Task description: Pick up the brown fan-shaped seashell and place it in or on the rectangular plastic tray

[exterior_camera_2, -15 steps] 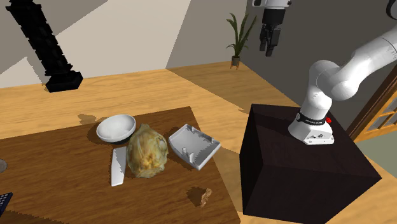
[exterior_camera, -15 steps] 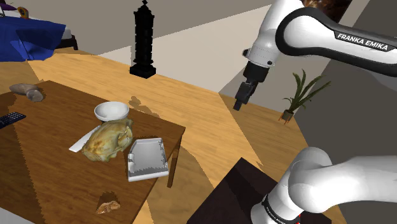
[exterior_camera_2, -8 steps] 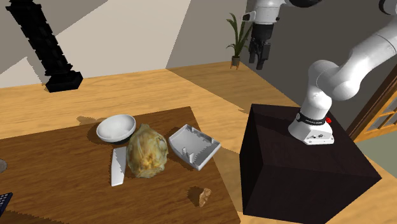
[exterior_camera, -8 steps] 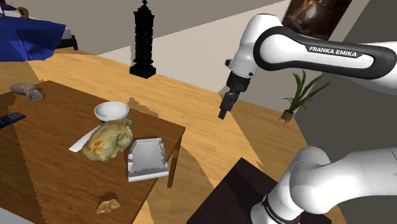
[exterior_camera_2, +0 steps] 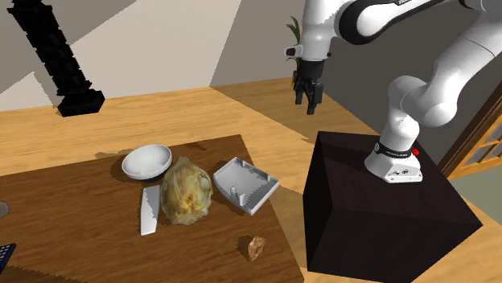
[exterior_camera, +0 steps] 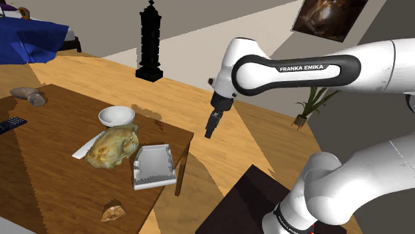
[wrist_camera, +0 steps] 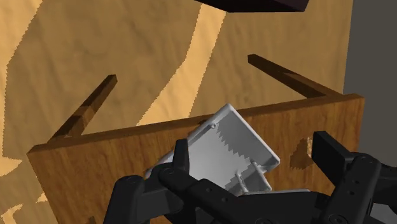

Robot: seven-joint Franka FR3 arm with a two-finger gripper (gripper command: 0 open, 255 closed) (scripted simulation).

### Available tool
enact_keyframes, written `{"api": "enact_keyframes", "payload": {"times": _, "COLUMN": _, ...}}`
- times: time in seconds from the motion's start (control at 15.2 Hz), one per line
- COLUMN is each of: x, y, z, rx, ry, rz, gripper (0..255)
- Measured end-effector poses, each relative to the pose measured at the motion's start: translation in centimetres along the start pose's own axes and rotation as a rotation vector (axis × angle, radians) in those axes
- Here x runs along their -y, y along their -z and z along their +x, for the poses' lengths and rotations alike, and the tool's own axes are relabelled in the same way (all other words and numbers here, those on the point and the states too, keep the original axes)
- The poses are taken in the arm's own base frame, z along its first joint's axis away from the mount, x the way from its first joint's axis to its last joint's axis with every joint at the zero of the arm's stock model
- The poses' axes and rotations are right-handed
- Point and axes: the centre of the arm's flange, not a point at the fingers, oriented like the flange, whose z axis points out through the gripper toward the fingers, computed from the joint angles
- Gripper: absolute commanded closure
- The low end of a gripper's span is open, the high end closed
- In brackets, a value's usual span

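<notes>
Shoulder view: jaws spread and empty, well apart from the brown seashell (exterior_camera: 113,213) on the table (exterior_camera: 63,123).

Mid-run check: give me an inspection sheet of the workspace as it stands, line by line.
Surface: brown wooden table on a wooden floor.
Job's things: brown seashell lies alone near the table's edge; grey rectangular tray is empty, apart from the shell.
Clutter: white bowl; yellowish lumpy object beside a white flat piece; remote; greyish-brown lump.
Gripper: gripper open, holding nothing, in the air off the table's edge, above the tray's level.
Cables: nothing seen.
Surroundings: black tower ornament; potted plant; dark stand.
</notes>
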Motion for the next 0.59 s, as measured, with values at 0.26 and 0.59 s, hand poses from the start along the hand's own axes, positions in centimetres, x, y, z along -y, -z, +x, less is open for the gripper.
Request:
{"api": "enact_keyframes", "payload": {"times": 0.26, "x": 1.7, "y": -3.7, "z": 2.8, "rx": -0.004, "ry": 0.085, "rz": 0.012, "gripper": 0}}
{"api": "enact_keyframes", "payload": {"times": 0.59, "x": 3.7, "y": -8.6, "z": 6.5, "rx": -0.008, "ry": 0.191, "rz": 0.026, "gripper": 0}}
